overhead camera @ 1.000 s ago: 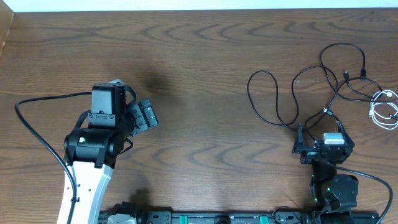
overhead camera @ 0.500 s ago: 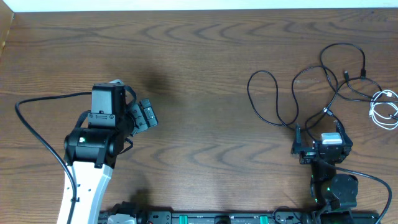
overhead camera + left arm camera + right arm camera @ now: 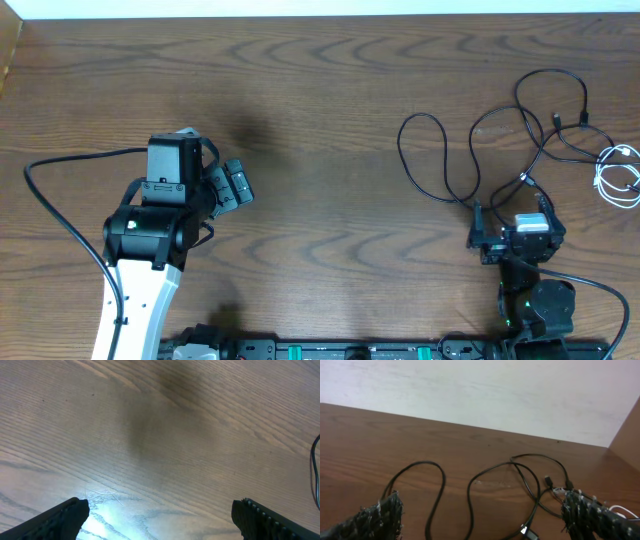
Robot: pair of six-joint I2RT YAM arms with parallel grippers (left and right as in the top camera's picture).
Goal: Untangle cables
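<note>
Long black cables (image 3: 470,150) lie in loose loops at the right of the table, crossing each other near a small plug (image 3: 526,180). They also show in the right wrist view (image 3: 470,490). A coiled white cable (image 3: 620,175) lies at the far right edge. My right gripper (image 3: 512,212) is open and empty, just in front of the black loops, its fingers (image 3: 482,520) well above the table. My left gripper (image 3: 232,185) is open and empty over bare wood (image 3: 160,515) at the left, far from the cables.
The wooden table's back edge (image 3: 320,14) meets a white wall (image 3: 470,390). A thick black arm wire (image 3: 50,215) curves at the left by the left arm base. A sliver of black cable shows at the right edge of the left wrist view (image 3: 316,470).
The right gripper has shifted very slightly left; the cables and the left arm have not moved.
</note>
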